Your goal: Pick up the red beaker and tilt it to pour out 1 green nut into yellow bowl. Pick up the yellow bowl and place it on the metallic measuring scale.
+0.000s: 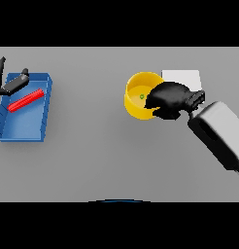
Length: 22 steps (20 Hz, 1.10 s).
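Observation:
The yellow bowl (137, 97) sits right of the table's middle with a small green nut (142, 97) inside it. My right hand (168, 99) grips the bowl's right rim, fingers curled over the edge. Just behind the hand lies the pale metallic scale (181, 76), partly hidden by the hand. The red beaker (25, 100) lies on its side in a blue tray (23, 127) at the far left. My left hand (8, 83) hovers over the tray's back left corner, above the beaker's end, with fingers spread straight and holding nothing.
The blue tray takes up the left edge of the table. Grey tabletop stretches between the tray and the bowl and across the front.

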Available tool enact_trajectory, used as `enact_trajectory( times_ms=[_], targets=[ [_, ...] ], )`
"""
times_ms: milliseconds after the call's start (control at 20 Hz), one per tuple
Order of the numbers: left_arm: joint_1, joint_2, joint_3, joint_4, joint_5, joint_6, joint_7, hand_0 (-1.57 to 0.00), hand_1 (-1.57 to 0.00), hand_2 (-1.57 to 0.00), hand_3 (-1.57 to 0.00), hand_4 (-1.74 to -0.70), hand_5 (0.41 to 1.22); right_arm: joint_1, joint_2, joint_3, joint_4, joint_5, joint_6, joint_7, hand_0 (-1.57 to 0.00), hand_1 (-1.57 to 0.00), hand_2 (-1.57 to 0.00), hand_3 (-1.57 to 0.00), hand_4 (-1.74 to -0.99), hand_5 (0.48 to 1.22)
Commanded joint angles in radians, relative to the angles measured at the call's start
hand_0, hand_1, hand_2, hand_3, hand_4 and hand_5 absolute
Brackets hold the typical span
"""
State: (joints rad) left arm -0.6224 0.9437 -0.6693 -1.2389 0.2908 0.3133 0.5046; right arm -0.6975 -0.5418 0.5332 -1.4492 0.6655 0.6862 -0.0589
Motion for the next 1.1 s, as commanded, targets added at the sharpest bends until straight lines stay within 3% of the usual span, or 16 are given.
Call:
enact_trajectory(
  times_ms=[0, 100, 450, 700, 850, 1050],
  targets=[
    [-0.011, -0.004, -0.004, -0.009, -0.004, 0.006, 0.02, 0.0, 0.0, 0.0, 0.0, -0.8, 0.73, -0.022, -0.002, -0.012, 0.015, 0.005, -0.01, 0.003, -1.57, -1.57, -1.57, -1.26, -1.719, 1.22],
    [0.001, -0.004, 0.0, -0.001, 0.0, 0.01, 0.009, 0.0, 0.0, 0.0, 0.0, -0.81, 0.741, -0.046, -0.02, -0.028, 0.048, 0.014, -0.028, 0.003, -1.57, -1.57, -1.57, -1.33, -1.72, 1.221],
    [-0.004, 0.016, -0.007, -0.052, -0.001, 0.019, 0.079, 0.0, 0.0, 0.0, 0.0, -0.82, 0.75, -0.093, -0.055, -0.091, 0.254, 0.018, -0.115, 0.0, -1.57, -1.57, -1.57, -1.21, -1.72, 1.221],
    [0.005, 0.024, -0.006, -0.051, -0.002, 0.018, 0.083, 0.0, 0.0, 0.0, 0.0, -0.83, 0.774, -0.114, -0.071, -0.099, 0.417, 0.019, -0.204, -0.063, -1.57, -1.57, -1.57, -1.17, -1.72, 1.221],
    [0.01, 0.023, -0.007, -0.054, -0.001, 0.019, 0.085, 0.0, 0.0, 0.0, 0.0, -0.82, 0.763, -0.141, -0.051, -0.094, 0.534, 0.04, -0.259, -0.052, -1.57, -1.57, -1.57, -1.23, -1.722, 1.221],
    [0.009, 0.031, -0.007, -0.054, -0.004, 0.016, 0.087, 0.0, 0.0, 0.0, 0.0, -0.81, 0.753, -0.155, -0.028, -0.082, 0.651, 0.052, -0.322, -0.093, -1.57, -1.57, -1.57, -1.39, -1.724, 1.221]
  ],
)
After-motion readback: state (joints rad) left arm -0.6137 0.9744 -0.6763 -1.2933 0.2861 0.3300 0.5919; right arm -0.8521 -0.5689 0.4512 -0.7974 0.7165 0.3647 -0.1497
